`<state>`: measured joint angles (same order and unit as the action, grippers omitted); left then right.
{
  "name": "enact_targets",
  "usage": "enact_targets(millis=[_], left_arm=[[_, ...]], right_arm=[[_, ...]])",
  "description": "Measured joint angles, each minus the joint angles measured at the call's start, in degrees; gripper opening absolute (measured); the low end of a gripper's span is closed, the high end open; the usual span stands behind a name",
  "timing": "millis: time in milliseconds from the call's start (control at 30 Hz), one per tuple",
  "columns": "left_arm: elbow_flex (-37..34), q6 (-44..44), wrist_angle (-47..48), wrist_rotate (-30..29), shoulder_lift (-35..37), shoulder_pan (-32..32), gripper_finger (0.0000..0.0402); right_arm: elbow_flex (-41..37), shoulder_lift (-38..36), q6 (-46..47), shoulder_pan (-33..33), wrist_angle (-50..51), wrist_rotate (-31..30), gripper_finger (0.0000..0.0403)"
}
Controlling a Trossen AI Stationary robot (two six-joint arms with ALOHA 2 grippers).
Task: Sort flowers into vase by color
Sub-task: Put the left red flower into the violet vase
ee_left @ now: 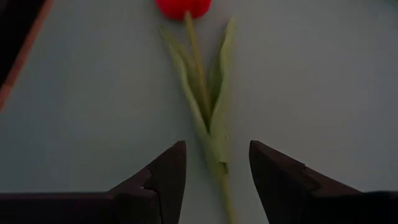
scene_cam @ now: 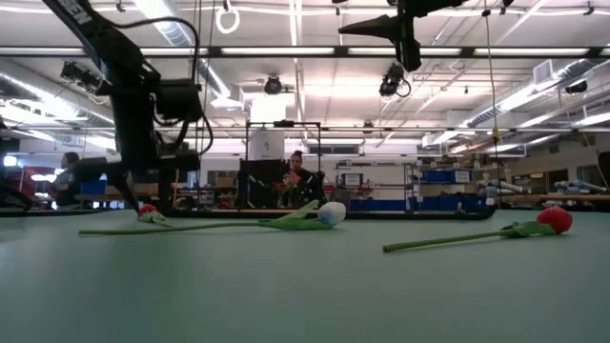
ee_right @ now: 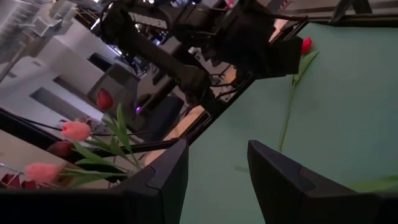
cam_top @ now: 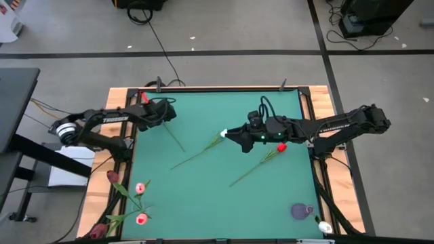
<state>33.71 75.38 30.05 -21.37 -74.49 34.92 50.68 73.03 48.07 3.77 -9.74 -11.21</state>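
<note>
So the left gripper (ee_left: 213,180) is down low over the far left corner of the green bench (cam_top: 203,196), right above a red tulip (ee_left: 184,7) lying flat there. Its fingers (ee_left: 165,177) are spread apart with the stem running between them, but they aren't clamped on it, there's bare mat on both sides of the stem. In the low view that tulip's head (scene_cam: 146,211) is just under the left arm.

The right gripper (cam_top: 234,135) is out over the middle of the bench, up in the air, pointing toward the left side. Its fingers (ee_right: 163,180) are parted too and there's nothing between them.

Two more flowers are loose on the mat. A white tulip (cam_top: 224,134) has its head just beside the right gripper's tip, stem running off diagonally toward the near left. Another red one (cam_top: 281,146) lies beneath the right arm, its stem slanting the same way, and it's well apart from the white one.

At the near left edge there's a bunch of tulips (cam_top: 129,200) standing together, two pink heads and a couple of dark red ones, leaves mixed up; what holds them I can't tell. In the near right corner there's a purple vase (cam_top: 302,211) with what looks like a white head (cam_top: 325,227) just beside it.

A person (scene_cam: 297,176) sits in the room well behind the bench.
</note>
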Motion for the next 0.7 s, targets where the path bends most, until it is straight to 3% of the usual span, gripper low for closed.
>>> enact_targets(millis=[333,700], left_arm=[[0.17,1.52,-4.18,1.46,-7.83,0.94,0.0168],[0.11,-0.52,-4.21,1.7,-8.29,0.93,0.0032]], right_arm=[[0.0,0.0,1.01,-0.22,0.44,3.42,0.0174],[0.0,0.0,-0.1,-0.22,0.48,3.44,0.0174]])
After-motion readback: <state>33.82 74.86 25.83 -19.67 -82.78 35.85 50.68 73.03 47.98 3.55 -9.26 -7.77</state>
